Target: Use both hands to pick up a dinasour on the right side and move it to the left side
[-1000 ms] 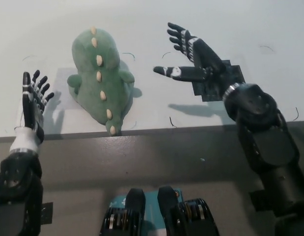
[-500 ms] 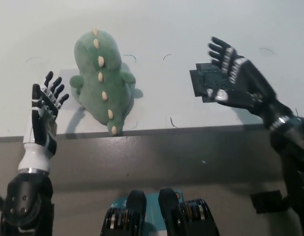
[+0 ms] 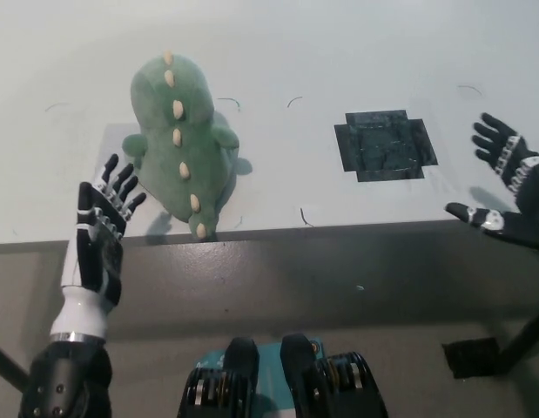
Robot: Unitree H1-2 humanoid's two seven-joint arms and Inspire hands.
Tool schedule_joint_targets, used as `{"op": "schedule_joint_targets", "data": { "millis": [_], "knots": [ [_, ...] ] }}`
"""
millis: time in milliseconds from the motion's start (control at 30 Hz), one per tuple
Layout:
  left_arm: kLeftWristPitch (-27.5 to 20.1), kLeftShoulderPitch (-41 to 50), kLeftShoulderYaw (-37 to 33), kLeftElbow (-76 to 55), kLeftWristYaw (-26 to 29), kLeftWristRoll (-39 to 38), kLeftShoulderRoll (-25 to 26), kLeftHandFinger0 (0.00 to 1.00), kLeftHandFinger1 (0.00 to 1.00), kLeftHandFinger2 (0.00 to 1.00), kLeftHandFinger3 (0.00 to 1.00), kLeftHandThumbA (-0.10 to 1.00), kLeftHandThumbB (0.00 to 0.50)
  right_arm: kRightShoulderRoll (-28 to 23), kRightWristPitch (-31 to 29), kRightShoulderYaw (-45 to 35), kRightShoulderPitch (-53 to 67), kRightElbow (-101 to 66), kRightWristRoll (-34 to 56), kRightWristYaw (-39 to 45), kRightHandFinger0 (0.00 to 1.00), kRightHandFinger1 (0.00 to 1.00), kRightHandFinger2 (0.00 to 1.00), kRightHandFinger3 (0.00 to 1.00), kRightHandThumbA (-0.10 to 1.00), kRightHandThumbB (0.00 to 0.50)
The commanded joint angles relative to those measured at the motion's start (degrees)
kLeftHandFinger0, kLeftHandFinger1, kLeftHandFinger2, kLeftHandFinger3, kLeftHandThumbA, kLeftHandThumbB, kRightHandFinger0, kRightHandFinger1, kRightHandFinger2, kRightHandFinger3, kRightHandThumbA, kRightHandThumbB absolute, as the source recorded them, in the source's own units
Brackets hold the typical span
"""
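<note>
A green plush dinosaur (image 3: 180,139) with a row of cream spikes down its back lies on the white table (image 3: 278,52), left of the middle, its tail tip at the table's front edge. My left hand (image 3: 101,235) is open just left of the dinosaur's lower body, fingers spread, not touching it. My black right hand (image 3: 511,187) is open at the far right edge of the picture, well away from the dinosaur, holding nothing.
A black cross-shaped patch (image 3: 384,144) is stuck on the table right of the middle. The table's front edge (image 3: 339,228) runs across the picture, with a dark strip below it. Small pen-like marks dot the white surface.
My right hand has swung away from beside the dinosaur, over the black patch, out to the far right edge. My left hand has moved rightward and down, closer to the dinosaur's tail.
</note>
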Motion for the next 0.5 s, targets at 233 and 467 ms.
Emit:
{"op": "schedule_joint_targets", "data": {
  "millis": [233, 467],
  "knots": [
    [-9.89, 3.13, -1.66, 3.92, -3.95, -0.74, -1.65, 1.00, 1.00, 1.00, 1.00, 1.00, 0.340, -2.98, -8.36, -2.90, 6.36, -3.22, 3.61, 1.44, 1.00, 1.00, 1.00, 1.00, 1.00, 0.148],
    [-15.31, 4.43, -2.66, 7.55, -5.64, -0.62, -2.02, 1.00, 1.00, 1.00, 1.00, 1.00, 0.326, -3.98, -9.48, -4.79, 12.70, -4.25, 5.55, 1.66, 1.00, 1.00, 1.00, 1.00, 1.00, 0.159]
  ]
}}
